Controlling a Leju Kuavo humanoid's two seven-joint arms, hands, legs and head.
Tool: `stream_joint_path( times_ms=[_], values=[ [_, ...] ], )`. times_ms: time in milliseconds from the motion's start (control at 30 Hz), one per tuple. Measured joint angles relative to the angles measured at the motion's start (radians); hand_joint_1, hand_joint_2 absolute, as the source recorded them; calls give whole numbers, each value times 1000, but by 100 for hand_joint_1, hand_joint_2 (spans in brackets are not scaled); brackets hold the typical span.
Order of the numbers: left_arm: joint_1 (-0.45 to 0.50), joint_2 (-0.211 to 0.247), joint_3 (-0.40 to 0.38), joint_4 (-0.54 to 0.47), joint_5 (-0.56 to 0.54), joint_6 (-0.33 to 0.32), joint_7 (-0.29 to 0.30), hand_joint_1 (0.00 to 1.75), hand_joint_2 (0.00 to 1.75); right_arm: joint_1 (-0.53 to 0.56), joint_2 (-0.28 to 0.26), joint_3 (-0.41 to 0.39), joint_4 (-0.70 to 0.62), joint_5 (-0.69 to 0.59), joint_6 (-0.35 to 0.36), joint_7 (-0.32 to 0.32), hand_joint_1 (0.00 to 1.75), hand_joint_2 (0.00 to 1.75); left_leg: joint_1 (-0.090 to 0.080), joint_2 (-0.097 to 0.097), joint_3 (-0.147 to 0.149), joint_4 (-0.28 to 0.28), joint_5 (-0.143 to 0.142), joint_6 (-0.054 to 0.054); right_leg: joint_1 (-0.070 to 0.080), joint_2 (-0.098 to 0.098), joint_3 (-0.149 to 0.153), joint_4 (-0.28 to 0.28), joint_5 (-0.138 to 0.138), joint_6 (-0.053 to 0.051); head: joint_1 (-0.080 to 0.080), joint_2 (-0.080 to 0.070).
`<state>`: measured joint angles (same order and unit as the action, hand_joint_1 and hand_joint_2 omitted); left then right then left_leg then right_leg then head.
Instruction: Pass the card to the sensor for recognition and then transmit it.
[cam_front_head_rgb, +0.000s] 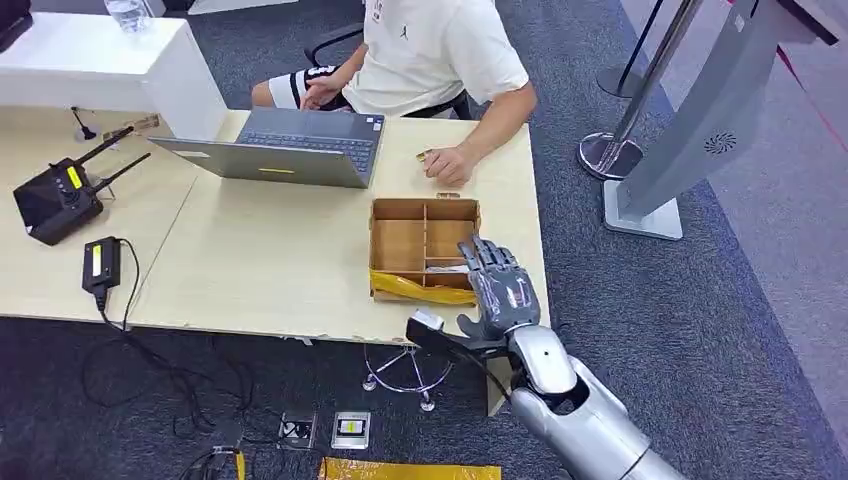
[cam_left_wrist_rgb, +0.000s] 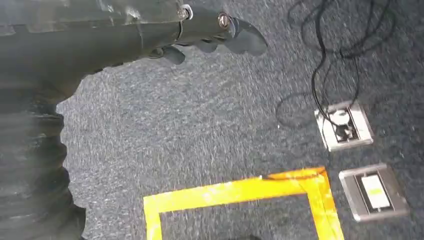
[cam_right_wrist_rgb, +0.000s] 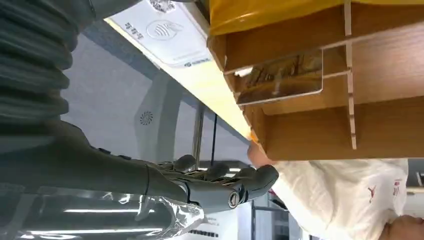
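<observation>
A person's hand rests beyond the divided wooden box, over whose near corner the right hand hovers, fingers spread, holding nothing.

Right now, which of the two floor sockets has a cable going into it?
The socket farther from the yellow tape; a black cable enters it, the other socket has none.

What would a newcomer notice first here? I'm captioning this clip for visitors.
The right hand, fingers spread, over the near right corner of the wooden box on the table. Across the table a person sits by a laptop. A card lies in one compartment.
</observation>
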<state>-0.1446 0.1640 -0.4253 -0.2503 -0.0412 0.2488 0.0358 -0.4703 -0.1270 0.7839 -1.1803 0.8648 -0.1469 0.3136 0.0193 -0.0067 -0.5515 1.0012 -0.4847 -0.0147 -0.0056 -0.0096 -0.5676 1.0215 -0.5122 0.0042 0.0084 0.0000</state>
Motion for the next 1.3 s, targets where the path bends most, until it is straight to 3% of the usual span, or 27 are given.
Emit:
stream_joint_path(
  times_ms=[233,467,900,1100,1300],
  values=[
    [-1,-3,-8,1,-6,-118,71,0,175,-3,47,1,11,5,-7,-52,0,175,0,1,0,0,0,0,0,1,0,0,0,0,0,0],
    [10,-3,-38,4,-69,-166,124,0,175,-21,115,4,5,-19,10,-97,0,175,0,1,0,0,0,0,0,1,0,0,0,0,0,0],
    [12,-6,-109,6,-121,-176,165,0,175,-70,214,58,56,-36,40,-112,0,175,0,1,0,0,0,0,0,1,0,0,0,0,0,0],
    [13,-10,-125,6,-128,-158,167,0,175,-100,248,79,197,19,-45,-90,0,175,0,1,0,0,0,0,0,1,0,0,0,0,0,0],
    [17,-13,-132,6,-140,-147,167,0,175,-126,265,87,334,31,-82,-74,0,175,0,1,0,0,0,0,0,1,0,0,0,0,0,0]
  ],
)
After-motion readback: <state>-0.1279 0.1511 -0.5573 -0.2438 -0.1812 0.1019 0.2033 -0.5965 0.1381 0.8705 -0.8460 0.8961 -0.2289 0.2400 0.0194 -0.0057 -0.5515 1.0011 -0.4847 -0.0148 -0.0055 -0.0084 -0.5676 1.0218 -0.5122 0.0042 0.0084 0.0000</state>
